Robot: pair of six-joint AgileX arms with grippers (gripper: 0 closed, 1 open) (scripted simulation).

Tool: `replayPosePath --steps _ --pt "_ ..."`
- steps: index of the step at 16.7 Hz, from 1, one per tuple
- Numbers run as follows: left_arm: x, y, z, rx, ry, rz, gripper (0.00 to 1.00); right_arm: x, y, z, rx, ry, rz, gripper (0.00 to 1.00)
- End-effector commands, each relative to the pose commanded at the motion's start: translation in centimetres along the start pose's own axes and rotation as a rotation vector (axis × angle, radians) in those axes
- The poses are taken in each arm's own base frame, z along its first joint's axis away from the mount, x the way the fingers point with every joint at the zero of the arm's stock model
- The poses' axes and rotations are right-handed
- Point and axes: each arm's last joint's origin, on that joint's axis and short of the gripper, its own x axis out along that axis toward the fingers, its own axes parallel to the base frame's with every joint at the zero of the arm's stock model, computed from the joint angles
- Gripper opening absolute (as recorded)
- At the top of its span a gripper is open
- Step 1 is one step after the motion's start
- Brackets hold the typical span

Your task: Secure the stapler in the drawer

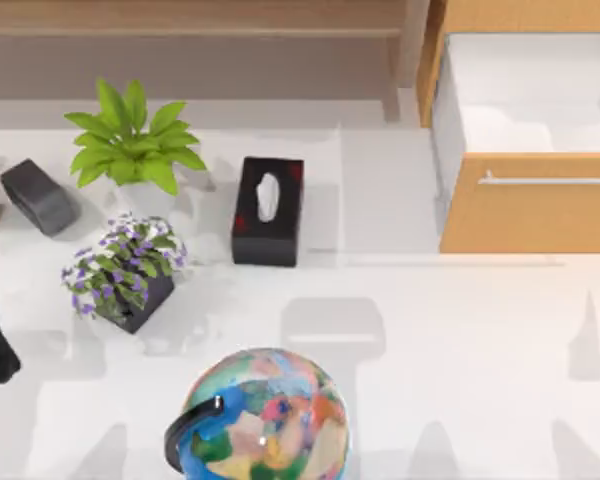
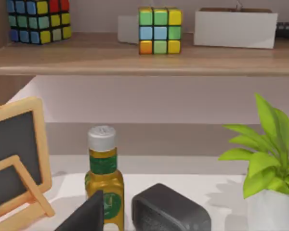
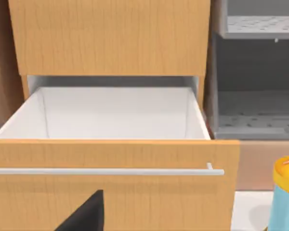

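The drawer [image 3: 111, 159] stands open before the right gripper [image 3: 84, 214], finger state unclear.

White table [image 1: 460, 380]; wooden shelf [image 2: 135, 55] along back; grey shelving [image 3: 255, 86] beside wooden cabinet [image 3: 111, 36].

Drawer [image 1: 528, 215] front orange-brown, inside white; tissue box [image 1: 268, 211] black; globe [image 1: 265, 420] multicoloured.

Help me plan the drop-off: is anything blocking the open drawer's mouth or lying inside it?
Nothing visible does. The drawer stands open, its white inside looks bare where it shows, and nothing sits over the opening or against its handle.
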Motion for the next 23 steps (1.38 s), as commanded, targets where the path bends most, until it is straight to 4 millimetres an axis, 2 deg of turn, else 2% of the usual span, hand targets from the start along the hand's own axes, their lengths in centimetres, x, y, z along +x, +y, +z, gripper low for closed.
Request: replayPosePath --steps 3,6,11,18,20,23 --pt "0.0 0.0 0.0 0.000 0.000 0.000 1.00 0.0 0.0 0.1 -0.005 0.015 -0.004 1.00" --pt "0.0 0.0 0.0 0.000 0.000 0.000 1.00 0.2 -0.3 0.9 -0.040 0.133 -0.025 1.00" --pt "0.0 0.0 0.0 0.000 0.000 0.000 1.00 1.7 -1.0 1.6 -0.105 0.568 -0.046 1.00" --pt "0.0 0.0 0.0 0.000 0.000 0.000 1.00 5.1 -2.5 0.8 -0.115 1.283 0.026 1.00" --pt "0.0 0.0 0.0 0.000 0.000 0.000 1.00 5.9 -2.9 0.6 -0.105 1.426 0.055 1.00" --pt "0.0 0.0 0.0 0.000 0.000 0.000 1.00 6.7 -3.4 0.8 -0.093 1.549 0.088 1.00"
